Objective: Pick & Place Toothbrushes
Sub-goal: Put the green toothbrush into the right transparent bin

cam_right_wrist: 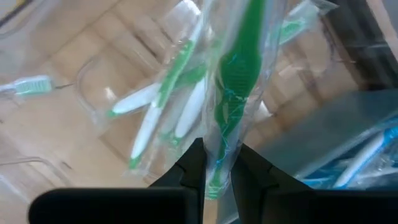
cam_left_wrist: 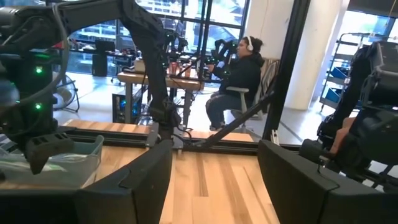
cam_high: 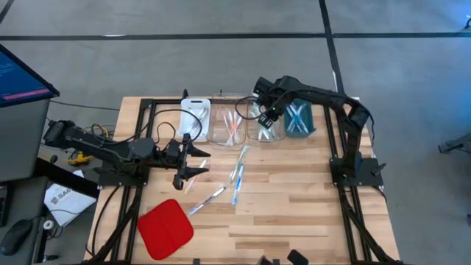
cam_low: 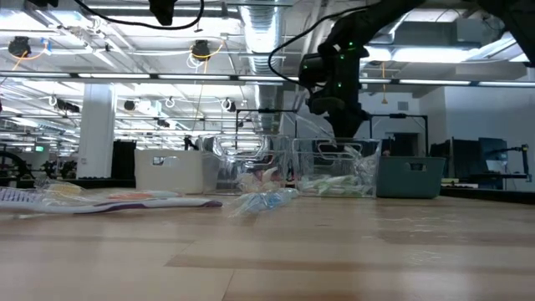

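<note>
My right gripper (cam_high: 269, 118) (cam_right_wrist: 217, 163) points down over the clear tray (cam_high: 263, 131) that holds green toothbrushes (cam_right_wrist: 163, 93), and it is shut on a green toothbrush in a clear wrapper (cam_right_wrist: 239, 68). Beside that tray stand a blue-grey tray with blue brushes (cam_high: 299, 120), a clear tray with pink and orange ones (cam_high: 229, 126) and a white tray (cam_high: 195, 116). Several loose toothbrushes (cam_high: 237, 173) lie flat on the wooden table in front of the trays. My left gripper (cam_high: 197, 163) (cam_left_wrist: 214, 186) hovers open at the table's left, level, with nothing between its fingers. My right gripper pinches the wrapped green toothbrush between its two fingers (cam_right_wrist: 191, 168) at its thin end (cam_right_wrist: 219, 149). The fingers come from above, pointing down. The brush sticks out sideways and up from them, its thick green handle (cam_right_wrist: 241, 59) reaching out over the clear tray; whether it touches the tray, I cannot tell.
A red square pad (cam_high: 165, 228) lies at the table's near left corner. The table's black frame rails (cam_high: 140, 110) run along both sides. A person sits at a desk (cam_left_wrist: 239, 74) in the room beyond. Bare wood shows at the near right (cam_high: 294, 213).
</note>
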You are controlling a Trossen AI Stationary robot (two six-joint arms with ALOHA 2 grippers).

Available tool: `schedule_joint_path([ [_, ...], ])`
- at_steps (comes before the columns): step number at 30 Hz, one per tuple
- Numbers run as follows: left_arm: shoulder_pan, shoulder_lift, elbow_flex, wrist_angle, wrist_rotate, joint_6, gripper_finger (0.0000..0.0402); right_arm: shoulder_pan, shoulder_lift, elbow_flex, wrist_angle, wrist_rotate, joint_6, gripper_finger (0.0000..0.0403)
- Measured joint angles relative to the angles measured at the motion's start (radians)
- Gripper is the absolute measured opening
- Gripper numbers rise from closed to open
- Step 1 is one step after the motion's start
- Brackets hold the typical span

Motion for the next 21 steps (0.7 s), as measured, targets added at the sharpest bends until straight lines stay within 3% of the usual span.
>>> schedule_joint_path([
  [9,0.0,0.0,0.0,0.006,-0.001,0.002,0.0232,-0.014,0.0,-0.015,0.076,-0.009,0.021,0.0043],
  [21,0.0,0.0,0.0,0.001,0.0,0.002,0.0232,-0.01,0.005,-0.017,0.079,-0.005,0.169,0.0043],
])
